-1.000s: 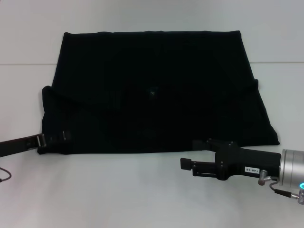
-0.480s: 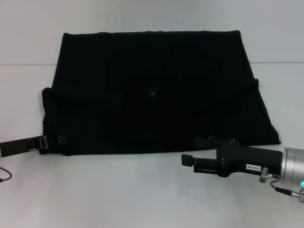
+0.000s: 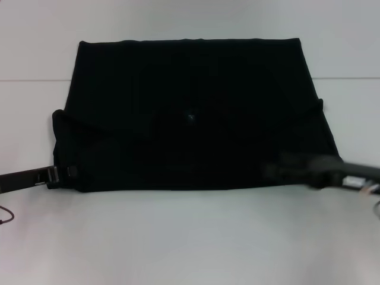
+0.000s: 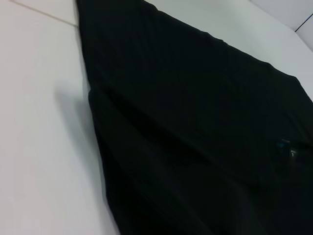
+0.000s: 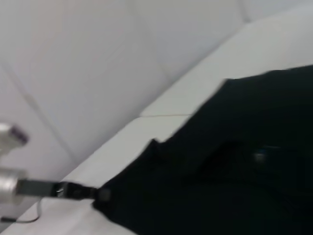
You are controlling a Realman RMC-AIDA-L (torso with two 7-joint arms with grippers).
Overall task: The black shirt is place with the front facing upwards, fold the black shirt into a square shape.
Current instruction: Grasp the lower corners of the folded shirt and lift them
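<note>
The black shirt (image 3: pixel 190 113) lies flat on the white table, folded into a wide block with its sleeves tucked in. A small blue neck label (image 3: pixel 190 116) shows at its middle. My left gripper (image 3: pixel 64 173) sits low at the shirt's near left corner, touching the cloth edge. The right gripper (image 3: pixel 278 171) is a blurred shape over the shirt's near right edge. In the left wrist view the shirt (image 4: pixel 195 122) fills much of the frame, with the label (image 4: pixel 283 144) at one side. The right wrist view shows the shirt (image 5: pixel 234 171) and the left arm (image 5: pixel 49 188) at its corner.
The white table (image 3: pixel 190 237) extends bare in front of the shirt and on both sides. A seam line (image 3: pixel 29 80) crosses the table in front of the shirt's far corners. A thin cable (image 3: pixel 5 214) curls near the left arm.
The right gripper has swung from the bare table in front up to the shirt's near right edge. My left gripper has stayed in place at the near left corner.
</note>
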